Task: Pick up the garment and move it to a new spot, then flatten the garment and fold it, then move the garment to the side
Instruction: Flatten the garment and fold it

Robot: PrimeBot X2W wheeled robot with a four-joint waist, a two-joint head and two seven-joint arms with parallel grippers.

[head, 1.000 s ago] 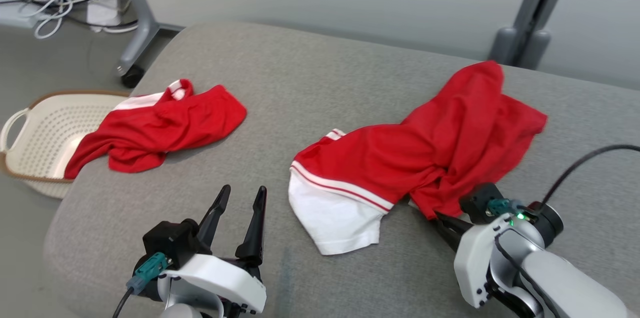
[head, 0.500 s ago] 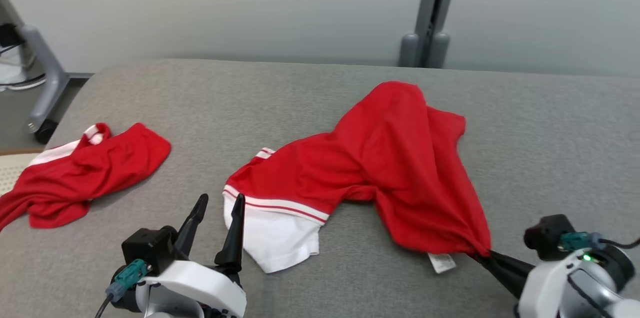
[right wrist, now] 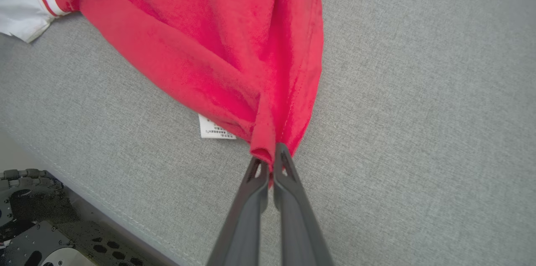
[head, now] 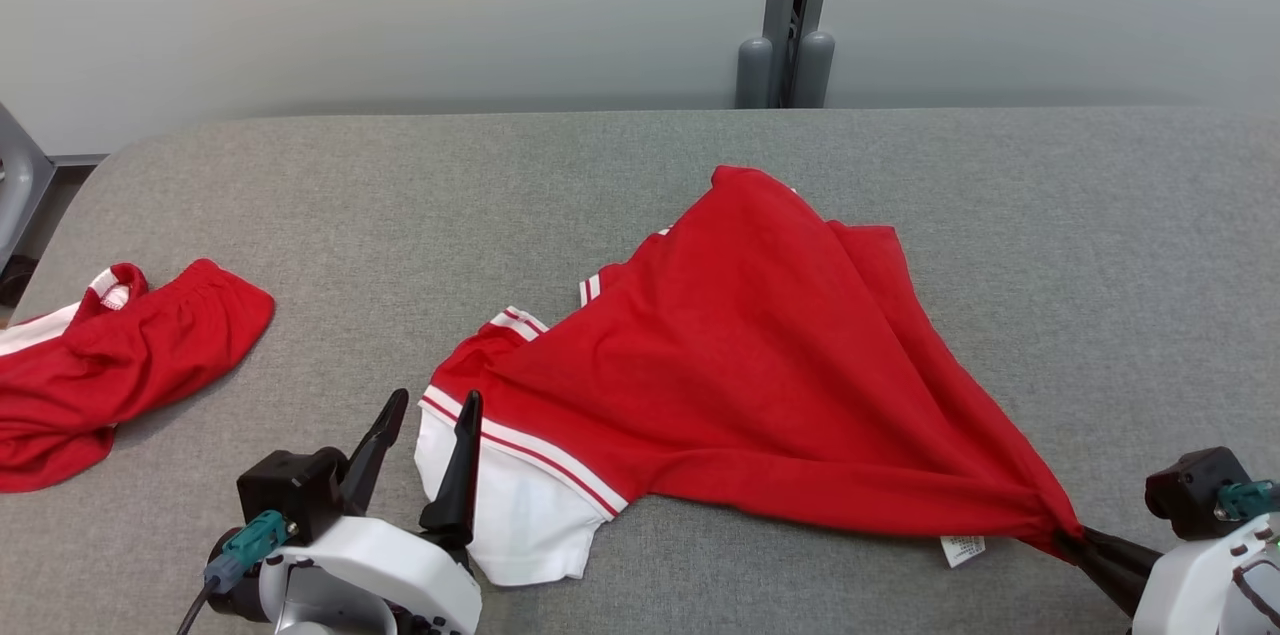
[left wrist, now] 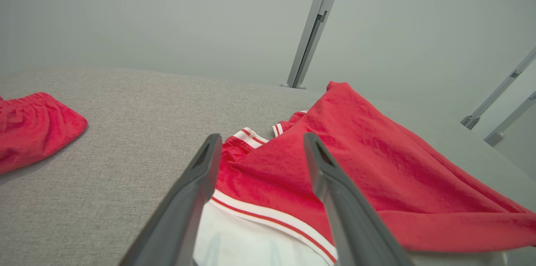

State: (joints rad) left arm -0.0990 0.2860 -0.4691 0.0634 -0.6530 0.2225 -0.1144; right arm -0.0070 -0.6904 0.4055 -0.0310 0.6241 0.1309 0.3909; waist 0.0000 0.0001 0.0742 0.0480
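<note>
On grey cushion (head: 600,175): red garment (head: 760,365), judged soft, light; best taken at hems. Right gripper (right wrist: 271,161) pinches one corner; left gripper (head: 436,399) spread, empty.

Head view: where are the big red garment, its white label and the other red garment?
big red garment (head: 760,365), head view, middle of its red cloth.
white label (head: 963,549), head view, centre of the tag.
other red garment (head: 130,355), head view, its red middle.
</note>
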